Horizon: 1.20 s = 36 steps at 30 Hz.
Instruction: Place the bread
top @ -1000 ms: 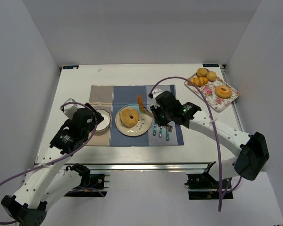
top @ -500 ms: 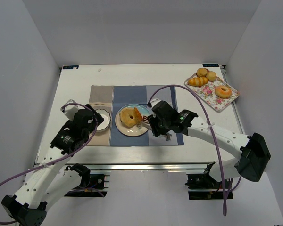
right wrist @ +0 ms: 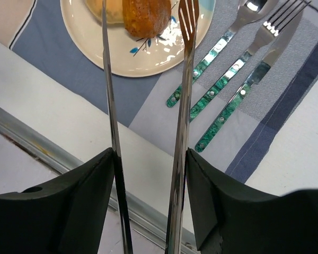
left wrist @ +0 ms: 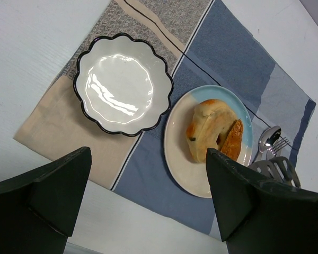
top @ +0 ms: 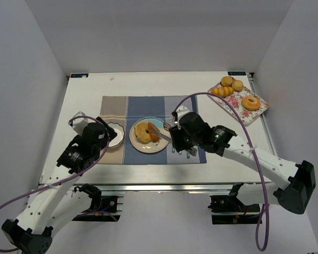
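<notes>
An orange-brown bread piece (right wrist: 146,13) lies on the round plate (top: 141,147), leaning against a ring-shaped bun (top: 142,131). My right gripper (top: 180,138) is about half open on metal tongs (right wrist: 182,106). The tong tips stand spread on either side of the bread piece, with a small gap showing at the right tip. The left wrist view shows the bread (left wrist: 233,140), the bun (left wrist: 209,126) and the plate (left wrist: 181,159). My left gripper (left wrist: 148,164) is open and empty, above the placemat's left edge beside a scalloped white bowl (left wrist: 122,90).
A spoon (right wrist: 201,69), fork (right wrist: 238,74) and knife (right wrist: 238,100) with green handles lie on the placemat right of the plate. A floral tray (top: 247,119) with several pastries sits at the far right. The table's front rail (right wrist: 21,137) is close below the tongs.
My right gripper has brought the bread piece in the tongs from above the plate's right edge onto the plate against the bun. The left arm has not moved.
</notes>
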{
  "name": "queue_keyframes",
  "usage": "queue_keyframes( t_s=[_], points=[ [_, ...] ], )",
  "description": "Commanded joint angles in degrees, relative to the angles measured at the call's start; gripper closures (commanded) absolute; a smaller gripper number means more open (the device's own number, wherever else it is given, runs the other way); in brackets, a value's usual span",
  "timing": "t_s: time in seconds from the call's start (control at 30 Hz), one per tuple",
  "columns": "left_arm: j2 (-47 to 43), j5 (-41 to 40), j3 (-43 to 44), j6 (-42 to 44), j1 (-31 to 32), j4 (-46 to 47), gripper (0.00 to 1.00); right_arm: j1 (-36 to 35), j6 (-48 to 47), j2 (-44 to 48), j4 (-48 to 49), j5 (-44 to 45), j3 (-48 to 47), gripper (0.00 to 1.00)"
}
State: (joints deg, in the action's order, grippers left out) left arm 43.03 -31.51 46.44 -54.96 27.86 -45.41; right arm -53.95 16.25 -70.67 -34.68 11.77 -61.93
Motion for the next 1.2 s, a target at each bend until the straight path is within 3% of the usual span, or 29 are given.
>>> queue_keyframes(
  t_s=[0.0, 0.07, 0.1, 0.23, 0.43, 0.67, 0.8, 0.97, 1.17],
  points=[
    [-0.13, 0.04, -0.12, 0.03, -0.26, 0.76, 0.02, -0.27, 1.50, 2.47, 1.09, 3.69, 0.32, 0.40],
    [-0.05, 0.56, 0.15, 0.38, -0.26, 1.46, 0.02, 0.07, 2.29, 2.12, 0.23, 8.76, -0.20, 0.43],
    [0.13, 0.92, 0.41, 0.73, -0.26, 1.72, 0.02, 0.60, 3.25, 1.68, -0.39, 9.67, -0.64, 0.48],
    [1.62, 1.54, 0.67, 1.26, -0.26, 2.87, 0.02, 5.16, 3.96, 0.62, 0.21, 10.03, -2.32, 0.50],
    [5.05, 2.85, 1.55, 2.31, -0.26, 5.59, 0.02, 20.98, 1.69, 1.68, 2.86, 3.09, -3.02, 0.54],
    [10.67, 4.17, 1.99, 3.72, -0.26, 8.75, 0.02, 31.53, 1.68, -0.43, 1.45, 8.97, -3.11, 0.55],
    [12.69, 5.66, 1.64, 4.77, -0.26, 10.69, 0.02, 33.21, -2.09, -3.14, 6.72, 9.50, 3.47, 0.55],
    [13.14, 7.25, 1.29, 5.83, -0.26, 11.83, 0.02, 34.97, -2.28, -7.81, 7.96, 11.17, 5.24, 0.55],
    [11.65, 6.90, 0.24, 5.83, -0.26, 11.75, 0.02, 35.41, 0.36, -8.08, 8.04, 13.28, 9.36, 0.46]
  ],
)
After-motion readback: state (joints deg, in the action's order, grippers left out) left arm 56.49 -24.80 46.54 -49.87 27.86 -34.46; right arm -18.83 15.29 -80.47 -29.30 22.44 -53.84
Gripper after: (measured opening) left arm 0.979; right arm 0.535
